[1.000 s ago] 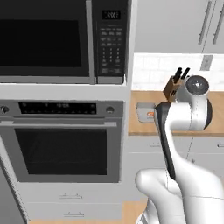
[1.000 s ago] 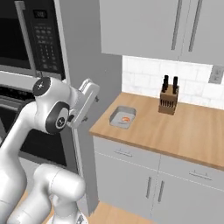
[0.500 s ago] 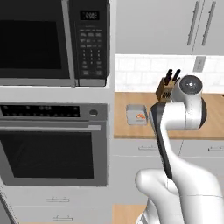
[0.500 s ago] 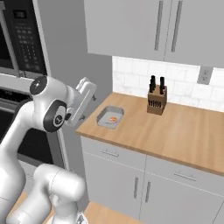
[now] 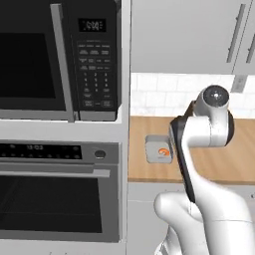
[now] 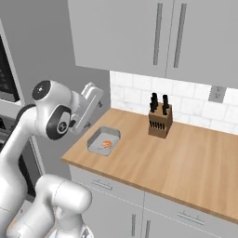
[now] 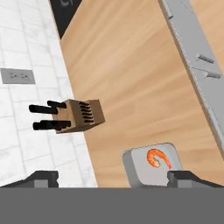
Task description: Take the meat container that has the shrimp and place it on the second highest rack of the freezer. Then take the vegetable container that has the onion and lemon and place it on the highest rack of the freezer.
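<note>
The meat container (image 6: 103, 141) is a shallow grey tray at the counter's left end, next to the oven column. A small orange shrimp (image 6: 107, 144) lies in it. The same container (image 5: 159, 149) shows just left of my arm in the left base view, and the container (image 7: 152, 168) with its shrimp (image 7: 158, 158) sits low in the hand view. My gripper (image 7: 113, 177) is open, its fingertips (image 7: 44, 176) far apart, hanging above and apart from the tray with nothing between them. The freezer and the vegetable container are out of view.
A wooden knife block (image 6: 159, 122) with black handles stands by the tiled back wall, right of the tray. The microwave (image 5: 60, 60) and oven (image 5: 55, 189) column borders the counter (image 6: 186, 158) on the left. Grey wall cupboards (image 6: 153, 32) hang overhead, and a wall outlet (image 6: 216, 94) is at far right.
The base has driven right, so the oven column slid left in both views and more counter shows. The arm keeps its pose, the gripper stays open, and the tray has not moved.
</note>
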